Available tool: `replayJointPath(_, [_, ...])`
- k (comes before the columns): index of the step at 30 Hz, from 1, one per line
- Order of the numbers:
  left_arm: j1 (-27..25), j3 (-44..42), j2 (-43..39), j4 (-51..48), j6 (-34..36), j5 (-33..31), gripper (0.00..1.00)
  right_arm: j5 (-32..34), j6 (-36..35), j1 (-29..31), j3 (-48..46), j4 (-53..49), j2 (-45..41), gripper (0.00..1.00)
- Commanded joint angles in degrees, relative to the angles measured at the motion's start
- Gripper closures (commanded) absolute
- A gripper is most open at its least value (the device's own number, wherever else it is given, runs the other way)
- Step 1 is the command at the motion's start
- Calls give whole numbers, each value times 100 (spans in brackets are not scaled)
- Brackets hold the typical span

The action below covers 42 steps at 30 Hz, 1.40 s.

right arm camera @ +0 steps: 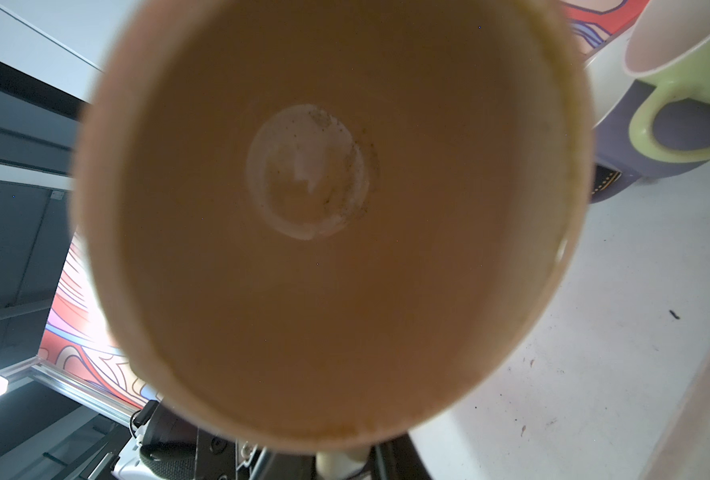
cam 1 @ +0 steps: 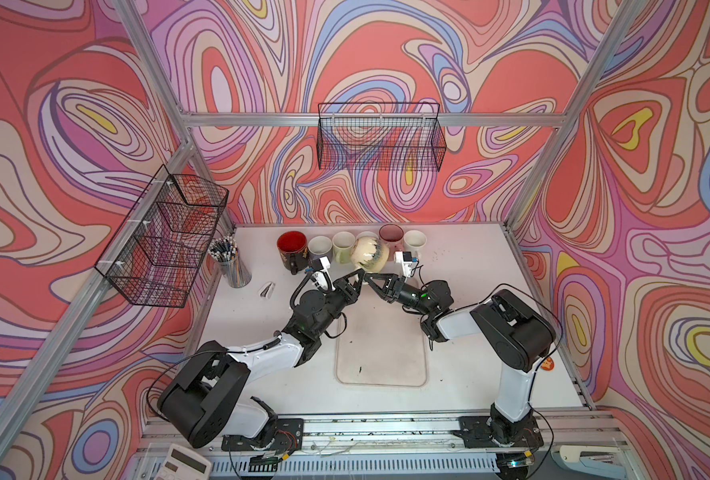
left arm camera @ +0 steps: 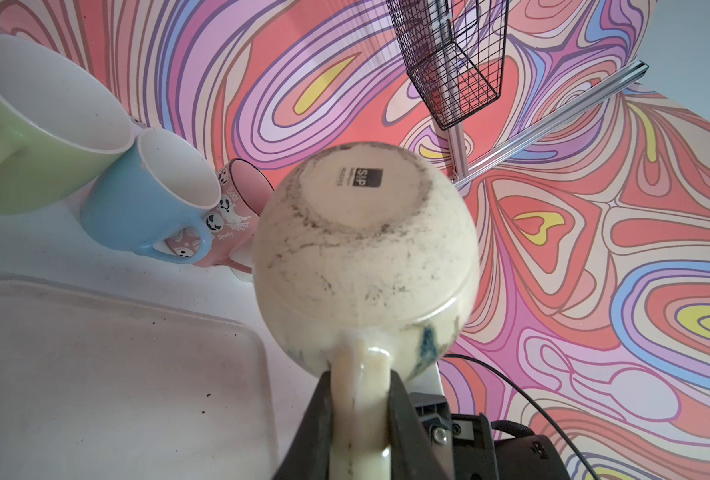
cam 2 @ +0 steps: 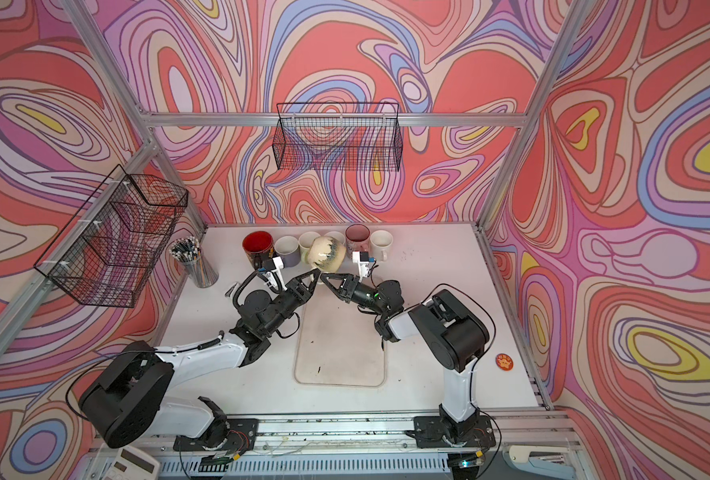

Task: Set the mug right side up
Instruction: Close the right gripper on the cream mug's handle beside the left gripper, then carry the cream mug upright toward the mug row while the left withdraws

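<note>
Mug: I am holding the cream mug (cam 1: 369, 253) in the air, tipped on its side. Its stained base is facing my left wrist camera and its open mouth is facing my right one.
Handle: the handle (left arm camera: 359, 374) is pointing toward my two arms.
Left gripper: my left gripper (left arm camera: 359, 386) is clenching the handle, one finger pressing on each side.
Right gripper: my right gripper (right arm camera: 336, 459) is meeting the left tip to tip. A cream bit of the handle is showing between its dark fingers, so it is pinching there too.
Place: the mug is hanging just in front of the row of mugs (cam 1: 415, 241) at the back of the table (cam 1: 490, 332).
Neighbours: a green mug (left arm camera: 33, 137), a blue mug (left arm camera: 145, 208) and a pink mug (left arm camera: 237, 195) are standing upright, touching one another.
Tray: a pale tray (cam 1: 380, 353) is lying mid-table between my arms.
Pencil cup: a pencil cup (cam 1: 231, 259) is standing at the back left.
</note>
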Motion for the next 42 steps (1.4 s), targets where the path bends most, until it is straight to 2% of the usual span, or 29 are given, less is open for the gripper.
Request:
replayJointPath(1, [-18,-13,-88,738,-190,102,95,1,-435,53,43,241,48,100])
replayJointPath(7, [-18,-37,-163,513,-86,128,66,27,-469,53,-112,248,18,100])
replayJointPath(10, [-18,-307,-179,442,-33,117,57,46,-495,53,-222,241,-6,100])
replayJointPath(18, [-18,-435,-206,354,51,145,46,189,-640,-12,-591,222,-173,100])
replayJointPath(24, [-18,-510,-644,-340,331,-51,33,266,-737,-185,-1064,205,-399,100])
replayJointPath(32, [-18,-524,-1523,-1572,907,-233,30,252,-794,-645,-1643,-124,-755,100])
replayJointPath(42, [-18,-765,-2264,-2284,1161,-369,29,479,-1791,-919,-1689,-2603,-2162,100])
